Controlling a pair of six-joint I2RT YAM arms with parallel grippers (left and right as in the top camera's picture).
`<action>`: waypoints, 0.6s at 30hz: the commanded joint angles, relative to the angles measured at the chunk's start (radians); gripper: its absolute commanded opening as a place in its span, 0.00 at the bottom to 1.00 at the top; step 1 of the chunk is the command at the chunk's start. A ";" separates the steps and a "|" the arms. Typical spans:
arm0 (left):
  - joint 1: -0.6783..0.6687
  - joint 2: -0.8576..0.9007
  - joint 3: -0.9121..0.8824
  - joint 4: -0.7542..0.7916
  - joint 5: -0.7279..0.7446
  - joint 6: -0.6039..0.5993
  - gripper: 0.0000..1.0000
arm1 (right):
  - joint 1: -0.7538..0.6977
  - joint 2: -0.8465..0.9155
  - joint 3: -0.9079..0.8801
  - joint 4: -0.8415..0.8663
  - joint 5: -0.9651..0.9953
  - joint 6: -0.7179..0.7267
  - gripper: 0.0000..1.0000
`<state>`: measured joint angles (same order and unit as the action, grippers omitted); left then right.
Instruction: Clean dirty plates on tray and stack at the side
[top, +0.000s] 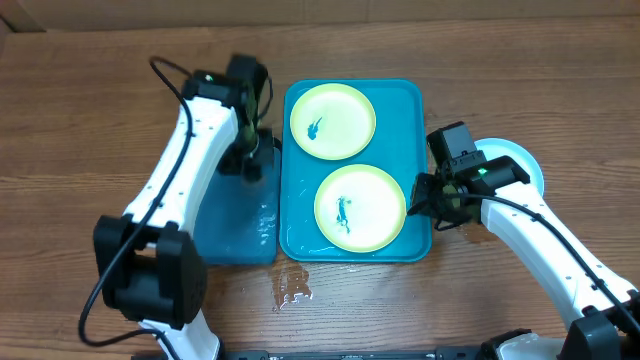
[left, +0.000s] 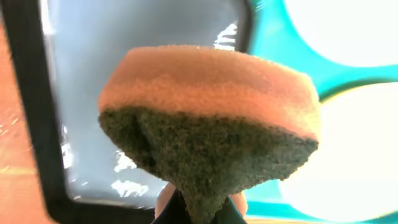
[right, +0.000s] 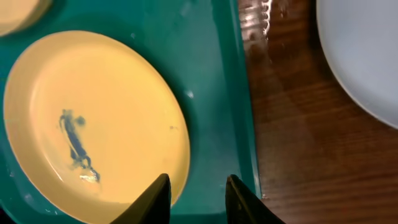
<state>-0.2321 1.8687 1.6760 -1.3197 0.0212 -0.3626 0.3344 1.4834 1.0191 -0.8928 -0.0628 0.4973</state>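
Two light yellow-green plates lie on the teal tray (top: 405, 110). The far plate (top: 333, 121) and the near plate (top: 360, 208) each carry a blue smear. In the right wrist view the near plate (right: 93, 124) shows its smear left of centre. My right gripper (top: 432, 200) (right: 198, 186) hangs open over the tray's right side, one finger above the plate's rim, the other above bare tray floor (right: 214, 93). My left gripper (top: 250, 160) (left: 199, 210) is shut on an orange sponge with a dark green scrub face (left: 211, 124), held left of the tray.
A black-rimmed blue-grey tray (top: 235, 225) (left: 93, 74) lies against the teal tray's left side, wet in patches. A pale round dish (top: 520, 160) (right: 367, 50) sits on the wood to the right, under my right arm. A small puddle (top: 291, 286) lies near the front.
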 joint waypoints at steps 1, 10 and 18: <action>-0.045 -0.027 0.043 0.029 0.192 0.004 0.04 | -0.005 0.023 0.014 0.038 0.009 -0.008 0.31; -0.245 0.021 -0.037 0.193 0.190 -0.085 0.04 | -0.005 0.204 0.014 0.085 0.008 -0.034 0.27; -0.295 0.101 -0.097 0.229 0.152 -0.158 0.04 | -0.003 0.302 0.014 0.142 -0.102 -0.109 0.15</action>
<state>-0.5354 1.9293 1.5906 -1.0878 0.1970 -0.4778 0.3340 1.7756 1.0191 -0.7597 -0.1272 0.4202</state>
